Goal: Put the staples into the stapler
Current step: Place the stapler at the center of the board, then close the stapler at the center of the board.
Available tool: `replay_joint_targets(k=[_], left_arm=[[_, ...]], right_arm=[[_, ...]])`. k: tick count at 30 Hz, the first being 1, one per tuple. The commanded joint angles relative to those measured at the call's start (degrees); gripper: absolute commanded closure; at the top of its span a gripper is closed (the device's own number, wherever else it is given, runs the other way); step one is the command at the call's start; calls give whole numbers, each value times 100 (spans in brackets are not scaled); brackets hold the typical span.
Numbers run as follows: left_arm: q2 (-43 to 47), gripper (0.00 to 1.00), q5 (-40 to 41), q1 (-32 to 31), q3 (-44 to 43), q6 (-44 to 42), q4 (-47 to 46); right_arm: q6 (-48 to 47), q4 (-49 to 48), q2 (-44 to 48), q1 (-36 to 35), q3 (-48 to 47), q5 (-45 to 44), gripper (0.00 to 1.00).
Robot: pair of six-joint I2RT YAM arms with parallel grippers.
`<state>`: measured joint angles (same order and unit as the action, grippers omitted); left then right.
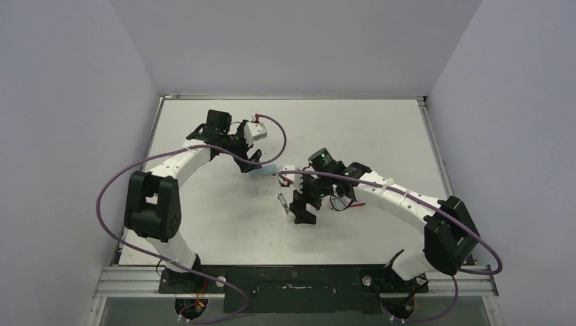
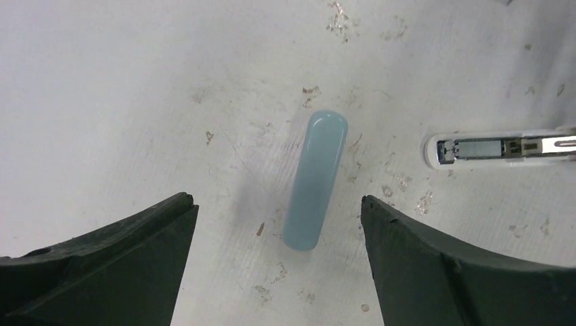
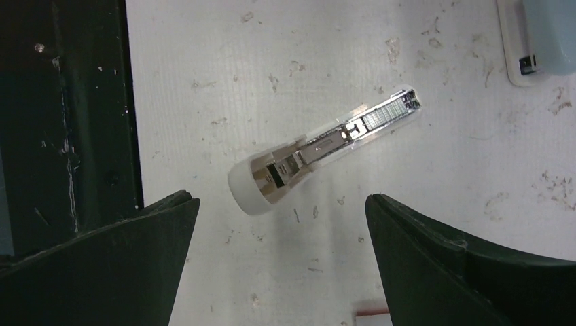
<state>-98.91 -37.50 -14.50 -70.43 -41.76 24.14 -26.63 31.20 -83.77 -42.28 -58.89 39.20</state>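
Table (image 1: 380, 136): white and scuffed, with both arms reaching to mid-table. Left arm (image 1: 180, 159) comes in from the far left, right arm (image 1: 401, 200) from the right.

Left gripper (image 2: 277, 202): fingers spread wide and gripping nothing. It hangs above the blue stapler, one finger on each side, no contact.

Right gripper (image 3: 280, 200): fingers wide apart and empty, above the staple tray's rounded end.

Staple tray: white body lying flat on the table, metal channel open and facing up.

Stapler: pale blue top with rounded ends, flat on the table near the tray but apart from it.

Staples (image 3: 390, 112): grey ribbed strip in the channel at its front end.
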Motion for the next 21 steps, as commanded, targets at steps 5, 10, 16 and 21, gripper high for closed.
replay_joint_targets(k=[5, 10, 16, 21], left_arm=[[589, 11, -412, 182, 147, 780, -558], [874, 11, -574, 285, 301, 851, -652], [1220, 11, -677, 393, 542, 919, -873], [1407, 11, -796, 507, 751, 988, -1032]], right_arm=[[-223, -461, 80, -418, -37, -440, 0], [-364, -360, -159, -431, -198, -472, 4], [-511, -173, -459, -436, -427, -438, 17], [-576, 35, -680, -433, -669, -316, 29]])
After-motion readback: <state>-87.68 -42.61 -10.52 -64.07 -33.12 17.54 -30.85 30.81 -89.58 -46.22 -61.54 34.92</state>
